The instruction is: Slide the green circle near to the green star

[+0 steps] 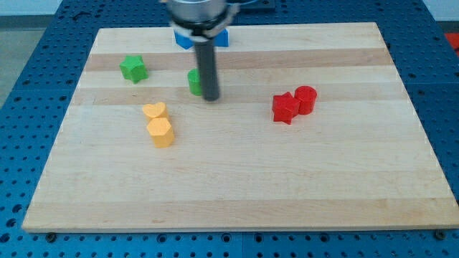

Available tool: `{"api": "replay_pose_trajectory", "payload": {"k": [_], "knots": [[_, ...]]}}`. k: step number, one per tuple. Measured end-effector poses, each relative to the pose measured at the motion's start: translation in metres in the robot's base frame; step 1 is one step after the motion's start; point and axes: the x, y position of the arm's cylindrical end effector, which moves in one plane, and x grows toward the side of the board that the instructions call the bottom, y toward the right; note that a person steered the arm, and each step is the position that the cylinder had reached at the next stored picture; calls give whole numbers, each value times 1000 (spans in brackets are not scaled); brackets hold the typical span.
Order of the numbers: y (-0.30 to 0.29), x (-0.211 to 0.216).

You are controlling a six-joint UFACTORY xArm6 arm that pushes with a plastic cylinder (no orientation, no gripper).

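Observation:
The green circle [193, 82] sits on the wooden board [237, 179], left of centre near the view's top, partly hidden by my rod. My tip [211, 97] rests against the circle's right side, touching or nearly touching it. The green star [133, 68] lies to the view's left of the circle, a little higher, with a gap of bare board between them.
A yellow heart [154, 111] and a yellow hexagon [161, 132] lie below the green circle. A red star [285, 108] and a red cylinder [305, 99] sit together at the right. A blue block [185, 39] shows at the top behind the rod.

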Motion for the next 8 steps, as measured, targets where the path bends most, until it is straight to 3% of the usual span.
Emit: {"api": "replay_pose_trajectory", "payload": {"k": [1,2,4,6,8], "knots": [[29,-18],[18,-5],[-47,-7],[-41,-63],[-80,-33]]}}
